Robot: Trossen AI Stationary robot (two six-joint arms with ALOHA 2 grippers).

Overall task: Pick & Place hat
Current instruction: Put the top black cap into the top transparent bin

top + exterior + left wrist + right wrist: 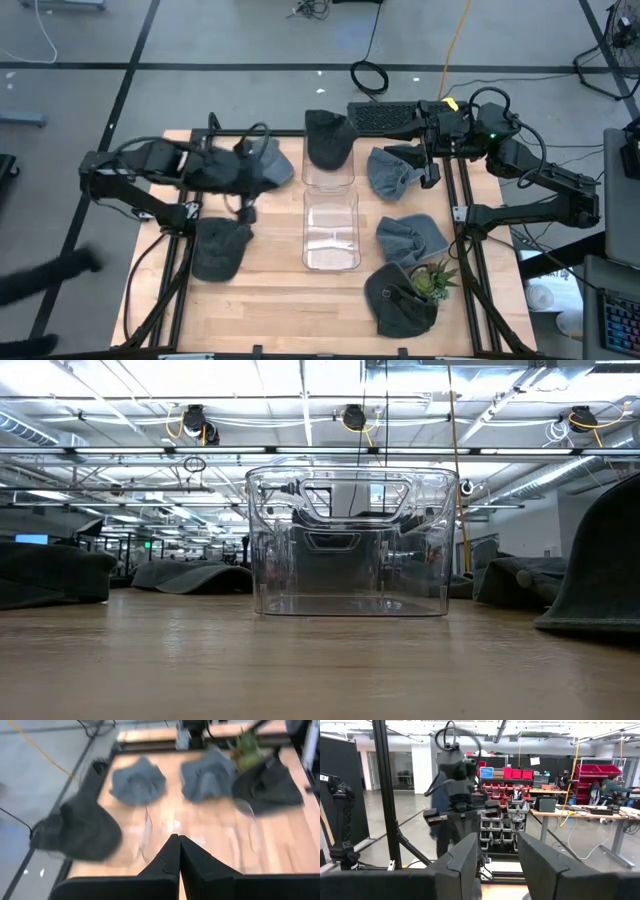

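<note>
Several hats lie on the wooden table around a clear plastic bin. A dark hat rests at the bin's far end. Two grey hats lie to the bin's right, and a dark hat lies near the right front. Another dark hat lies left of the bin, and a grey hat lies under my left arm. My left gripper is shut and empty, raised above the table's left half and pointing right. My right gripper is open and empty at the far right.
A small potted plant stands beside the dark hat at the right front. Black frame rails run along the table's left and right sides. Bare wood lies along the near edge. A person sits at a desk in the room beyond.
</note>
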